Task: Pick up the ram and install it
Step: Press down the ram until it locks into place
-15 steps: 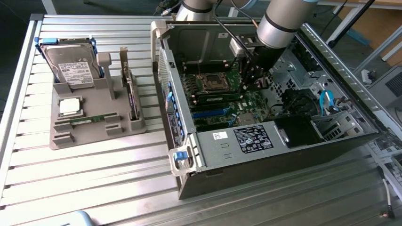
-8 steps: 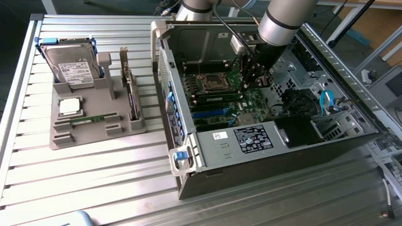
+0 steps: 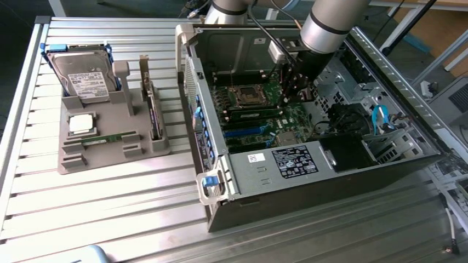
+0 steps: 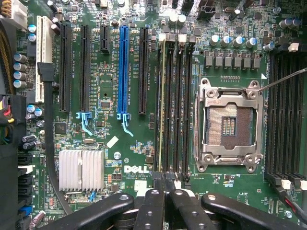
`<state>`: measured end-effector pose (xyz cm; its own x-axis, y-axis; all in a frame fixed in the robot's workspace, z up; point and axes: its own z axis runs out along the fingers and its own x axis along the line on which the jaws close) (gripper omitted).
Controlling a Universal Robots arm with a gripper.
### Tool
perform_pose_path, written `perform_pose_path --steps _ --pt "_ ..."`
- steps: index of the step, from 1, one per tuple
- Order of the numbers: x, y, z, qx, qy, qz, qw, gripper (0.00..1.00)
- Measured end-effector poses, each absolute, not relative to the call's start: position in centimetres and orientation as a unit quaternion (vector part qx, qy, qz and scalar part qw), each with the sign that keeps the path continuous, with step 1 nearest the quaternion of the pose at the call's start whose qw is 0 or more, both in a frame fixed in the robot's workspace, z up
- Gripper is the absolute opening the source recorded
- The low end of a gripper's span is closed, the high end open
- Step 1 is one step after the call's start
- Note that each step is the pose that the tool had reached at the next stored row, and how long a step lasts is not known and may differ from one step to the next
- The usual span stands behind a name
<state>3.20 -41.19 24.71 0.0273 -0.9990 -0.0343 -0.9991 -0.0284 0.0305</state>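
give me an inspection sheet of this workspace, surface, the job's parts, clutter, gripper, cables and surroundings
Surface: slatted metal table carrying a grey parts tray and an open computer case.
Job's things: one ram stick stands on edge in the tray; another ram stick stands in a memory slot beside the empty CPU socket.
Clutter: hard drive, silver processor chip and dark expansion card in the tray.
Gripper: gripper shut, fingertips at the end of the slotted stick.
Cables: blue cable inside the case; black cable over the motherboard.
Surroundings: floor and equipment beyond the table, too unclear to name.
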Motion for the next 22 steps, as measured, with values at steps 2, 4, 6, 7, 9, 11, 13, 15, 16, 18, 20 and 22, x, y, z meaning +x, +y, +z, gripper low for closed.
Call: perform_pose_path --steps 2,4,6,7,9,11,13,15,16,18,20,22 --pt "3.2 -41.2 24.7 -0.717 0.697 0.023 0.001 0.11" --pt "3.2 -41.2 24.7 -0.717 0.697 0.023 0.001 0.11" --pt "3.1 -41.2 24.7 -0.717 0.697 0.023 0.001 0.11" --pt "2.9 -41.2 24.7 -0.717 0.697 0.023 0.001 0.11" --pt "2.4 -41.2 24.7 -0.717 0.697 0.023 0.001 0.11" --pt "1.9 -41.2 24.7 -0.717 0.697 0.023 0.001 0.11" --pt "1.3 -41.2 24.7 -0.717 0.697 0.023 0.001 0.11" --pt "0.8 -41.2 24.7 -0.717 0.697 0.023 0.001 0.11" --pt "0.5 -41.2 24.7 -0.717 0.697 0.023 0.001 0.11" --pt "0.0 -41.2 24.7 -0.717 0.697 0.023 0.001 0.11" --pt "-0.6 -41.2 24.7 -0.717 0.697 0.023 0.001 0.11" --pt "-1.2 -41.2 24.7 -0.717 0.697 0.023 0.001 0.11"
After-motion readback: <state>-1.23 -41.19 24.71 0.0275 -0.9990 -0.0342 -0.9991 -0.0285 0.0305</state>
